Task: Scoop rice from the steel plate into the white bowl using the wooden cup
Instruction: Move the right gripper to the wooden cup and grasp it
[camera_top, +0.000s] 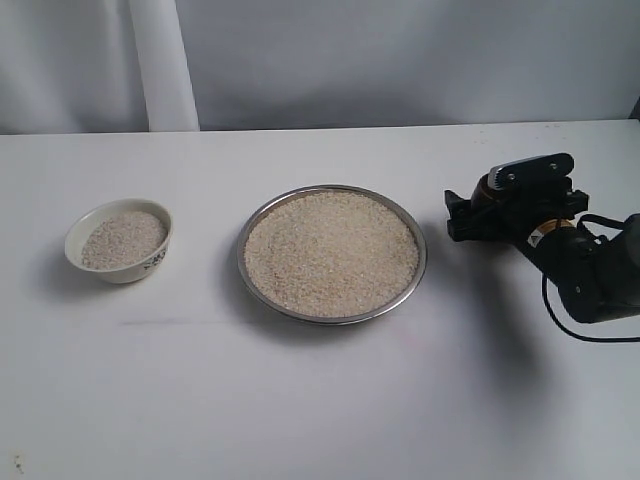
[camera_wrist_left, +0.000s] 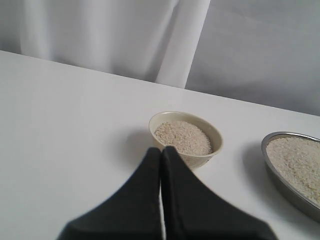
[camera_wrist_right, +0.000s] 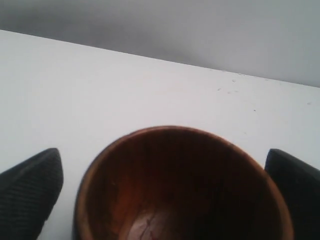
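Rice: small pale beige grains that fill the plate in a level bed almost to the rim. A smaller heap lies in the bowl, below its rim.
Plate: wide, shallow, shiny steel, at the centre of the exterior view on the white bench.
Bowl: small and cream-white, with a dark mark on its near side. It sits at the left of the frame, well apart from the plate.
Cup: reddish-brown polished wood with a visible grain, a rounded wall and a darker inside. No rice shows in the part seen. It is at the right of the exterior view, beside the plate but apart from it, mostly hidden there by the right hand.
Right hand: its fingers are spread wide with the cup between them. A strip of bench shows between one finger and the cup wall, and I cannot tell whether the pads press on the cup.
Left hand: its fingers are closed tip to tip with nothing between them, and it points toward the bowl.
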